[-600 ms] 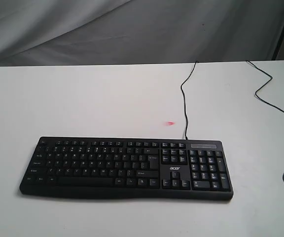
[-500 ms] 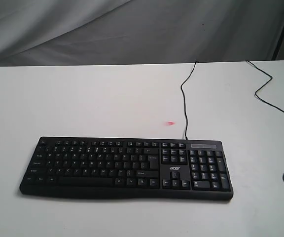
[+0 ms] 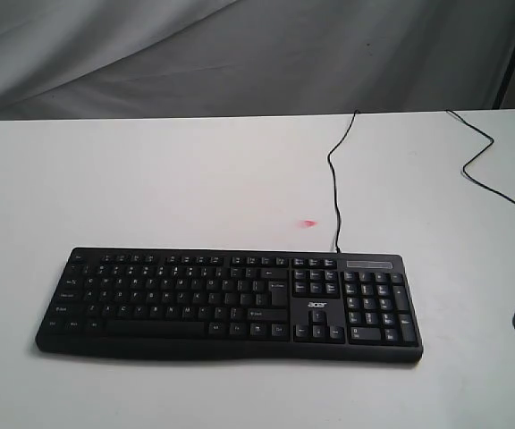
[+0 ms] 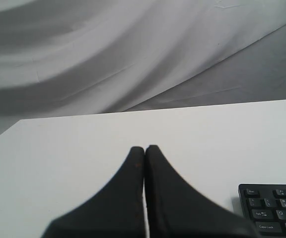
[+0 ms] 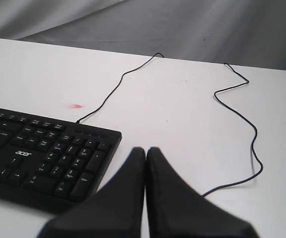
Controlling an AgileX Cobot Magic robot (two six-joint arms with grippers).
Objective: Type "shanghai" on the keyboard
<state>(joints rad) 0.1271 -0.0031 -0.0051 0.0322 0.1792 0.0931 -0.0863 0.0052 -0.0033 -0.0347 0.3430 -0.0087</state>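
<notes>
A black acer keyboard (image 3: pixel 231 304) lies flat on the white counter (image 3: pixel 150 179), toward the near edge in the exterior view. Its long side runs across the picture, with the number pad at the right end. A thin black cable (image 3: pixel 333 192) leaves its back edge above the number pad and snakes away to the far edge of the counter. Just beside that cable, behind the keyboard, there is a small pink mark (image 3: pixel 308 223) on the counter. A second black cable (image 3: pixel 494 165) wanders over the right part of the counter, well apart from the keyboard. Grey cloth (image 3: pixel 240 54) hangs behind.

The left pincer (image 4: pixel 144 148) has its two dark fingers pressed together, pinching nothing. It points over bare counter, and the keyboard's left corner with the Esc, Tab and Caps Lock keys is off to one side, apart from it.

The right pincer (image 5: pixel 145 149) is likewise pressed together and holds nothing. Its tips show against the counter just beside the number-pad end of the keyboard.
</notes>
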